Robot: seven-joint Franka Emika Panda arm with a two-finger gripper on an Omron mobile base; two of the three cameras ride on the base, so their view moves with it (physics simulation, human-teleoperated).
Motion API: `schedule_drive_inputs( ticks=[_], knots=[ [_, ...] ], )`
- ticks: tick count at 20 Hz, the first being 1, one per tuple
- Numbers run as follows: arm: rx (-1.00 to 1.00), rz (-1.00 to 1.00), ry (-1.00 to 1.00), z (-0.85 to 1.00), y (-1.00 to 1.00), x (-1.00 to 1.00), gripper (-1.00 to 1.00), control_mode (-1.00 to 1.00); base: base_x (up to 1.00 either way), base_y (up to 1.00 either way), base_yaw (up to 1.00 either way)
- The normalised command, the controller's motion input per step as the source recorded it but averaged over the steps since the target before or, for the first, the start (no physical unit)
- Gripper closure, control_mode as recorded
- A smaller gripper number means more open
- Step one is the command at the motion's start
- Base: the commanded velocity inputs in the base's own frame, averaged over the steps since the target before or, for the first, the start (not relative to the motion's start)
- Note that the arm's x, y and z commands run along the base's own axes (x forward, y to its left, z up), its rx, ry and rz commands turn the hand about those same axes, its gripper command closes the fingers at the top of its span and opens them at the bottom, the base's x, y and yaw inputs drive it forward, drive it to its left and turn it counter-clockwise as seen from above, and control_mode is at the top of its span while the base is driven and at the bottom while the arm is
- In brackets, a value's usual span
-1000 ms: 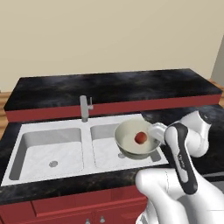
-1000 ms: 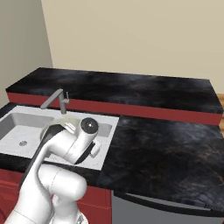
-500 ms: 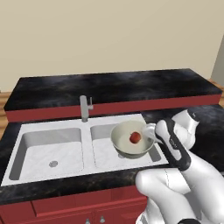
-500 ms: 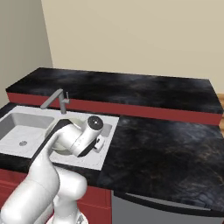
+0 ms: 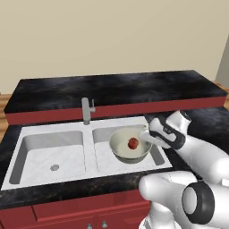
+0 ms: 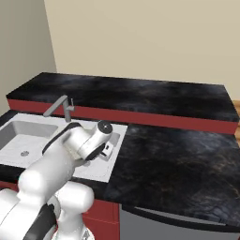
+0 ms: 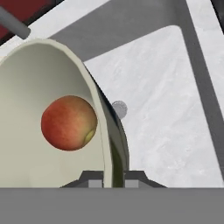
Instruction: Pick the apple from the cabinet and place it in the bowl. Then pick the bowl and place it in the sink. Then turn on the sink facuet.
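Bowl (image 5: 129,147) and apple (image 5: 133,143) have shifted left since a second ago: earlier they hung over the right end of the sink's (image 5: 53,154) right basin, now they sit over its middle, the apple resting inside the bowl. Pinched shut on the bowl's right rim, the gripper (image 7: 113,177) has one finger inside the wall and one outside. Behind the divider, the sink facuet (image 5: 86,110) stands unchanged.

My arm (image 5: 197,152) white, dark joints. Apple (image 7: 68,122) red-orange, bowl (image 5: 129,144) cream, sink (image 5: 53,152) pale grey, counter (image 6: 187,159) mottled black, cupboards (image 5: 67,212) red.
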Motion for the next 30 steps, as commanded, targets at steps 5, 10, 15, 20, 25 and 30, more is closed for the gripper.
schedule_drive_inputs(
  ticks=[5,10,15,20,25,30],
  knots=[
    [-0.01,0.00,0.01,-0.41,0.24,0.43,1.00,-1.00,0.00,0.00,0.00],
    [0.00,0.00,0.01,-0.29,0.19,0.39,1.00,-1.00,0.00,0.00,0.00],
    [0.00,0.00,0.00,-0.38,0.02,0.36,1.00,-1.00,0.00,0.00,0.00],
    [0.00,0.00,0.00,-0.35,-0.05,0.30,1.00,-1.00,0.00,0.00,0.00],
    [0.00,0.00,0.00,-0.28,-0.01,0.44,1.00,-1.00,0.00,0.00,0.00],
    [-0.01,0.00,0.00,-0.29,0.00,0.39,1.00,-1.00,0.00,0.00,0.00]
  ],
)
